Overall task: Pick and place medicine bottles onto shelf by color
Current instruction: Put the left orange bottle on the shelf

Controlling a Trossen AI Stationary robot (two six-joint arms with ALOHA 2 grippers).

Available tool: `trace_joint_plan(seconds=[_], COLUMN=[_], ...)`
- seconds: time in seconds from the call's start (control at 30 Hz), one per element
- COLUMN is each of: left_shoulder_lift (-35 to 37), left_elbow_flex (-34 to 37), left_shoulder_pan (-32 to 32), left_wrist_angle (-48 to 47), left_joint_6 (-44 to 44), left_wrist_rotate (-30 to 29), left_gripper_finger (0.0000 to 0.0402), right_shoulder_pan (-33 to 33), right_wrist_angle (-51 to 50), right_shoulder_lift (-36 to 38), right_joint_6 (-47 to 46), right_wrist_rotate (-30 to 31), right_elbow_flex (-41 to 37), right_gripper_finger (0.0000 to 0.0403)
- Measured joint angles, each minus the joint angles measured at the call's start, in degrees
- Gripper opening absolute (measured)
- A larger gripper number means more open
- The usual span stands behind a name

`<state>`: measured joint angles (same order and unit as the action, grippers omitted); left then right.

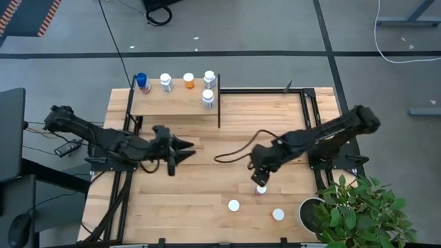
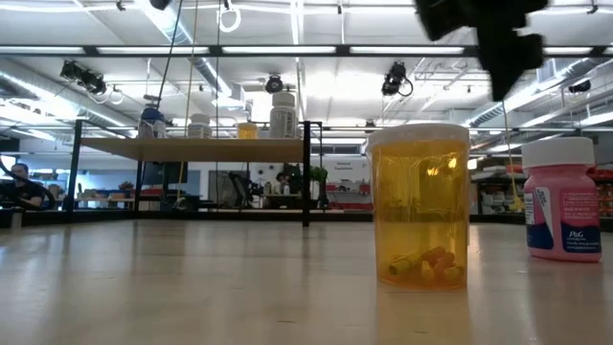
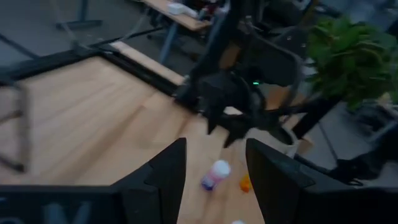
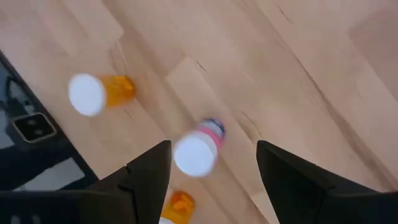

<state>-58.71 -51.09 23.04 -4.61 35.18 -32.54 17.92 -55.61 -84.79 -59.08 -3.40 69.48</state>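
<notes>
Five bottles (image 1: 187, 80) stand on the shelf (image 1: 172, 105); three bottles (image 1: 234, 205) sit on the table (image 1: 200, 200) near the plant (image 1: 362, 210).

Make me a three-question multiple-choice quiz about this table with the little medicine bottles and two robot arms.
1. Where is the right gripper?
A. Above the pink bottle
B. Over the shelf
C. Beside the plant

2. How many bottles stand on the shelf?
A. Two
B. Five
C. Eight

3. What state is the right gripper in?
A. Shut on a bottle
B. Open, empty
C. Out of view

Answers:
1 A: high view puts it just over that bottle.
2 B: five stand there, including the blue-capped bottle.
3 B: the wrist view shows fingers apart around nothing.
</notes>
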Motion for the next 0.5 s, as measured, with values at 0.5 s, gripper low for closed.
trace_joint_plan(seconds=[0.5], left_shoulder_lift=[-25.7], left_elbow_flex=[-13.2], left_shoulder_pan=[-0.5], left_wrist_angle=[10.7], left_joint_6=[-20.8], left_wrist_rotate=[16.6], left_gripper_finger=[0.0182], right_shoulder_pan=[15.5], right_wrist_angle=[6.7], right_shoulder_lift=[5.6], right_joint_6=[-3.7], right_wrist_rotate=[11.3], right_elbow_flex=[-7.9], right_gripper_finger=[0.0243])
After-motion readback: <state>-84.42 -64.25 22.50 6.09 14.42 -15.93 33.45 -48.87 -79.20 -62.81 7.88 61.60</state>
